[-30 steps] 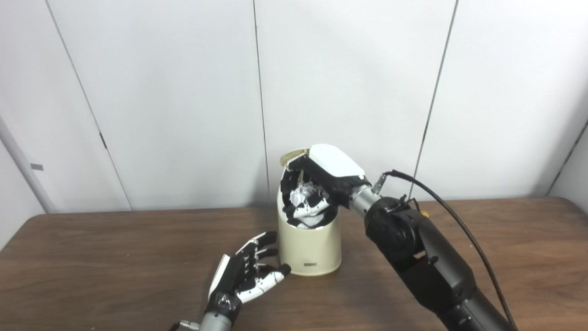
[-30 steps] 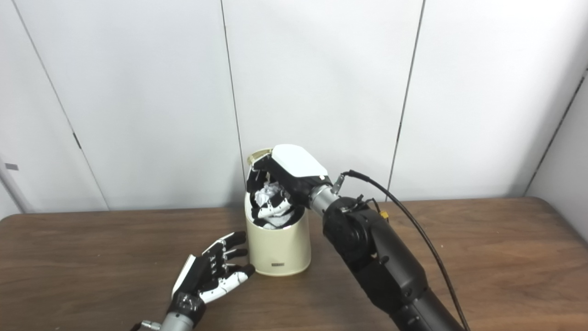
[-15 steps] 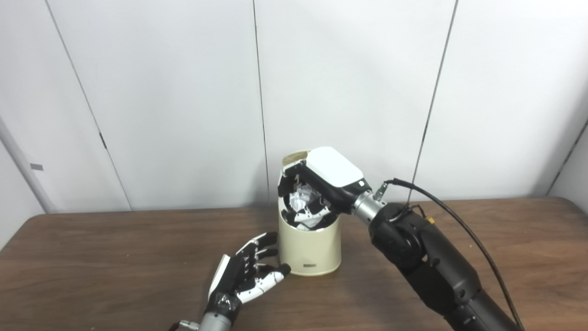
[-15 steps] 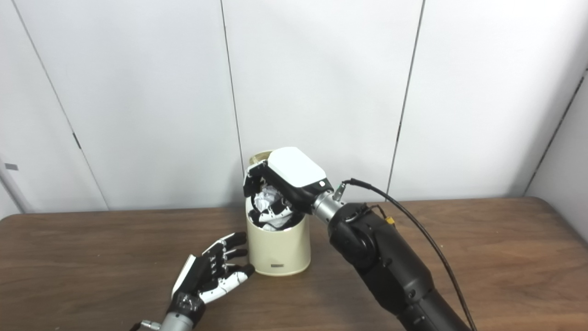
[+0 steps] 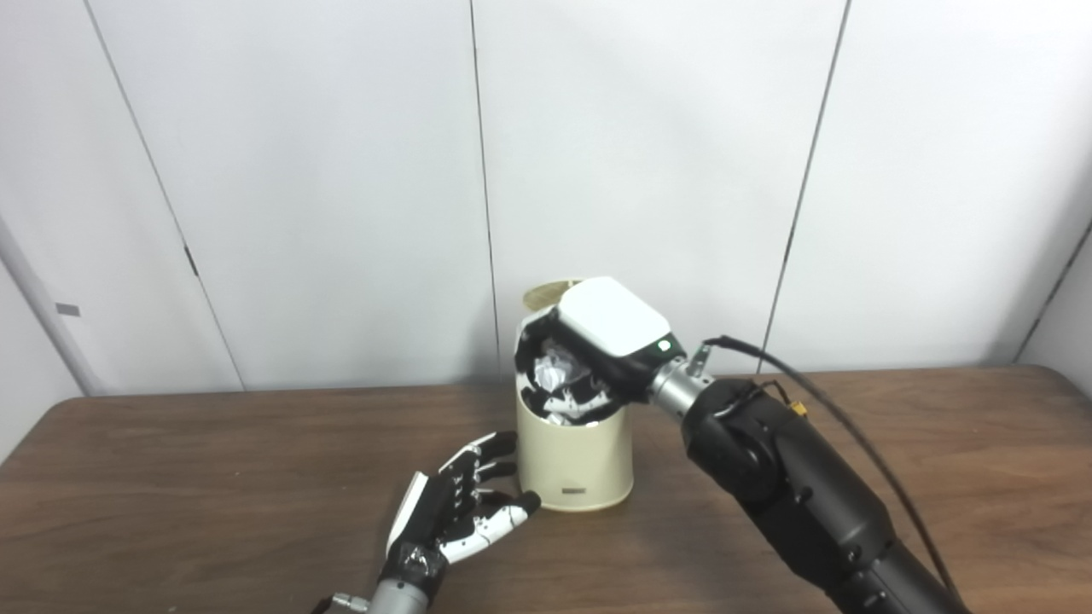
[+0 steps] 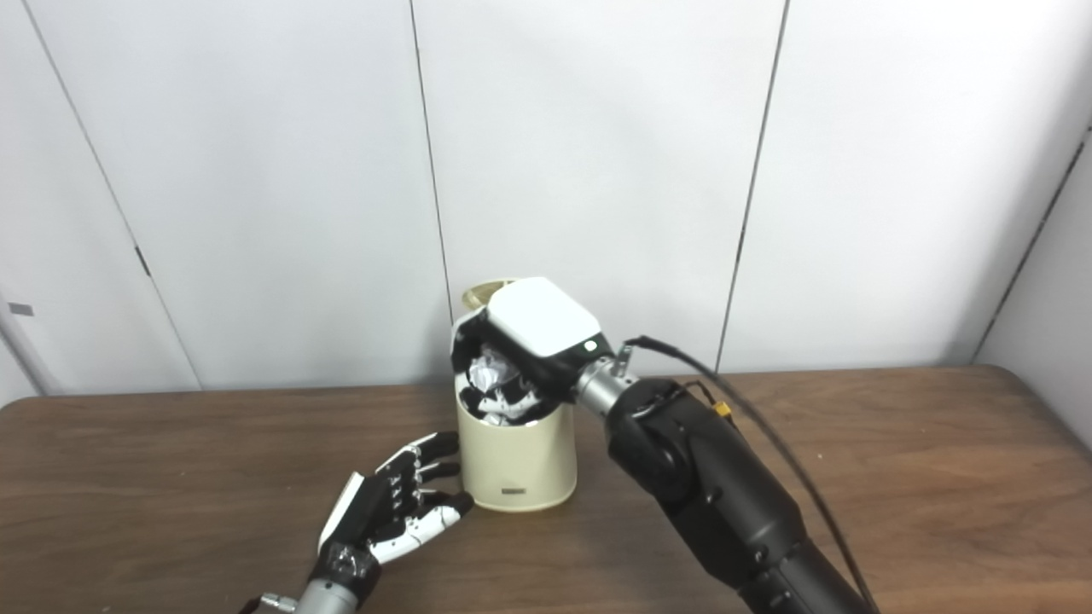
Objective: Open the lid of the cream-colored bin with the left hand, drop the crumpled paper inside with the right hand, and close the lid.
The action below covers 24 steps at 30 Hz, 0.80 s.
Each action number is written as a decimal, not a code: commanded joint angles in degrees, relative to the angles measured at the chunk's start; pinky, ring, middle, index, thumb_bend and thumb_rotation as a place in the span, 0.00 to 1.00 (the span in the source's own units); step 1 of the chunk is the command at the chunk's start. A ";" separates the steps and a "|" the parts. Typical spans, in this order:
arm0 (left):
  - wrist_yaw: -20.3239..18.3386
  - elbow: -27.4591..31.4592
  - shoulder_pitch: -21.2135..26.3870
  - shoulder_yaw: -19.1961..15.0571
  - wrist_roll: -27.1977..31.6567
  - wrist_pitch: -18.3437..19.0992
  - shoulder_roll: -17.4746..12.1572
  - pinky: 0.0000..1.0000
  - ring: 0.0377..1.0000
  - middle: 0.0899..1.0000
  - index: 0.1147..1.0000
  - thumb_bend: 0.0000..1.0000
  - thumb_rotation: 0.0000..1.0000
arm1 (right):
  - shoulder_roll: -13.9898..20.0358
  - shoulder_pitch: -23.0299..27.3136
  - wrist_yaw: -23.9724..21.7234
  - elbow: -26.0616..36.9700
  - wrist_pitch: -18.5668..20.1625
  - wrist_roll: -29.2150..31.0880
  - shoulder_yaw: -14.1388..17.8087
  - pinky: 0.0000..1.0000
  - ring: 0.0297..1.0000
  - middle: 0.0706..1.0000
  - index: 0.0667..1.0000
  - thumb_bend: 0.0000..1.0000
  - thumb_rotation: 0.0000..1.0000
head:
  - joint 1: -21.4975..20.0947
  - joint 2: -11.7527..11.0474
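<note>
The cream-colored bin (image 5: 577, 465) stands upright on the wooden table (image 5: 213, 477), its lid (image 5: 543, 295) tipped up at the back. My right hand (image 5: 597, 341) hangs over the bin's mouth, fingers curled down inside the rim and shut on the crumpled white paper (image 5: 550, 373), which shows between the fingers. My left hand (image 5: 456, 512) lies low on the table just left of the bin's base, fingers spread and holding nothing, its fingertips close to the bin wall. The bin's inside is hidden by the right hand.
White wall panels stand right behind the table. My right forearm (image 5: 793, 495) slants across the table from the lower right, with a black cable (image 5: 768, 358) looping above it. Bare wood lies to the far left and far right of the bin.
My right hand has sunk a little lower and to the left into the bin's mouth, still holding the paper. The left hand and the bin have stayed put.
</note>
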State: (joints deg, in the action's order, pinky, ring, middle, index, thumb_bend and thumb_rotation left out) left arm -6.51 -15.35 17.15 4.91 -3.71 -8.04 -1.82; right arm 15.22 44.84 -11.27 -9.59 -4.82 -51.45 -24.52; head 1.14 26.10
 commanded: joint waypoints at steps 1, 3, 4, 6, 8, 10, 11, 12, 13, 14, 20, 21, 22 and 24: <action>0.15 2.00 1.47 0.12 -0.05 -1.11 -0.15 0.67 0.79 0.84 0.85 0.70 0.29 | 1.41 2.04 -1.19 1.07 2.25 -1.93 0.37 0.48 0.64 0.74 0.62 0.82 0.07 | 0.08 0.03; 0.18 2.08 1.45 0.08 -0.06 -0.84 -0.10 0.67 0.79 0.84 0.85 0.70 0.29 | 1.39 1.99 -1.32 1.20 2.10 -2.19 0.47 0.51 0.66 0.76 0.65 0.87 0.04 | -0.03 0.03; 0.09 2.10 1.44 0.10 -0.05 -0.84 -0.13 0.67 0.79 0.85 0.85 0.71 0.29 | 1.45 2.01 -0.94 1.02 1.53 -2.12 0.49 0.53 0.67 0.76 0.64 0.88 0.04 | -0.03 0.03; 0.03 2.16 1.41 0.13 -0.18 -0.81 -0.17 0.67 0.79 0.85 0.85 0.71 0.30 | 1.56 2.03 -0.32 0.78 0.79 -2.17 0.45 0.55 0.69 0.76 0.64 0.88 0.03 | -0.03 0.03; 0.03 2.27 1.36 0.07 -0.13 -0.68 -0.09 0.67 0.80 0.85 0.85 0.71 0.30 | 1.62 2.05 -0.24 0.77 0.73 -2.48 0.35 0.57 0.71 0.77 0.65 0.88 0.03 | -0.04 0.11; -0.02 2.23 1.37 0.01 0.00 -0.67 -0.04 0.68 0.80 0.85 0.85 0.71 0.30 | 1.76 2.06 -0.89 1.11 1.13 -3.14 0.11 0.57 0.72 0.77 0.66 0.88 0.04 | -0.02 0.14; -0.07 2.11 1.40 0.00 0.08 -0.77 -0.04 0.68 0.80 0.85 0.85 0.71 0.30 | 1.84 2.04 -1.61 1.42 1.57 -3.56 -0.05 0.59 0.75 0.79 0.68 0.88 0.05 | -0.01 0.13; -0.12 2.03 1.42 -0.02 0.13 -0.86 -0.03 0.68 0.80 0.85 0.85 0.71 0.30 | 1.88 2.03 -2.10 1.63 1.87 -3.85 -0.15 0.61 0.77 0.80 0.70 0.88 0.06 | -0.01 0.13; -0.12 2.12 1.41 -0.01 0.11 -0.73 -0.01 0.68 0.80 0.85 0.85 0.71 0.29 | 1.97 2.01 -2.50 1.83 2.07 -4.27 -0.33 0.62 0.79 0.81 0.71 0.88 0.07 | 0.04 0.17; -0.10 2.19 1.40 -0.01 0.05 -0.64 0.01 0.68 0.80 0.85 0.85 0.70 0.29 | 2.04 1.98 -2.58 1.90 2.05 -4.65 -0.44 0.65 0.81 0.82 0.73 0.89 0.08 | 0.04 0.17; -0.25 2.26 1.45 0.00 0.11 -0.63 -0.04 0.69 0.80 0.84 0.85 0.71 0.30 | 2.00 1.82 -1.95 2.22 1.77 -5.85 -0.44 0.74 0.86 0.84 0.74 0.91 0.09 | 0.11 0.31; -0.25 2.24 1.47 0.00 0.10 -0.61 -0.04 0.69 0.80 0.84 0.85 0.71 0.30 | 2.00 1.83 -2.05 2.29 1.76 -5.88 -0.42 0.75 0.86 0.84 0.75 0.90 0.09 | 0.11 0.31; -0.20 2.24 1.49 -0.01 0.04 -0.58 -0.03 0.69 0.80 0.84 0.85 0.70 0.29 | 2.00 1.85 -2.18 2.34 1.75 -5.96 -0.42 0.76 0.86 0.84 0.75 0.89 0.09 | 0.07 0.31; -0.17 2.35 1.49 -0.02 0.04 -0.42 0.02 0.68 0.80 0.84 0.85 0.70 0.28 | 1.99 1.86 -2.09 2.34 1.53 -6.07 -0.40 0.75 0.86 0.84 0.75 0.89 0.09 | 0.07 0.31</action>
State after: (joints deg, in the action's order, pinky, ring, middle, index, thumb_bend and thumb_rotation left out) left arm -7.00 -15.19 17.12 4.92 -3.81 -7.92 -1.81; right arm 16.22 44.86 -12.99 -7.97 -4.18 -56.44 -25.11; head 1.14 26.37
